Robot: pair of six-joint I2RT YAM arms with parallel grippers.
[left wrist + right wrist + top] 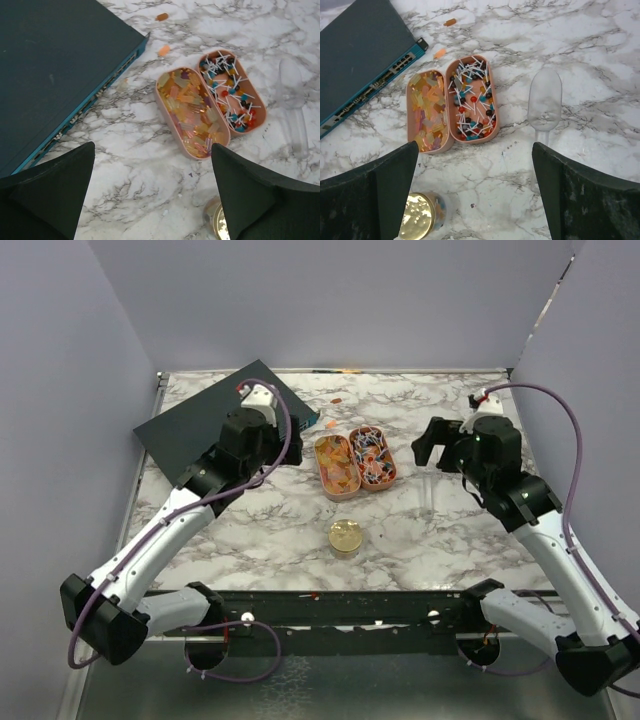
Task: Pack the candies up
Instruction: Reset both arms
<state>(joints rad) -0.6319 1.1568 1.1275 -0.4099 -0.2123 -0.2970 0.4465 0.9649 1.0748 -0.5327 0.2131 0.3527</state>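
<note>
Left pincer wide open, hovering; right pincer wide open, hovering.

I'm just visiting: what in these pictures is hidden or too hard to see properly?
Gold-lidded jar: left wrist view, mostly behind the left claw and cut by the bottom edge.
Clear scoop: top view, almost lost against the marble table.
Candies: top view, too small to tell apart.
Dark box: right wrist view, cut off by the left edge.
</note>
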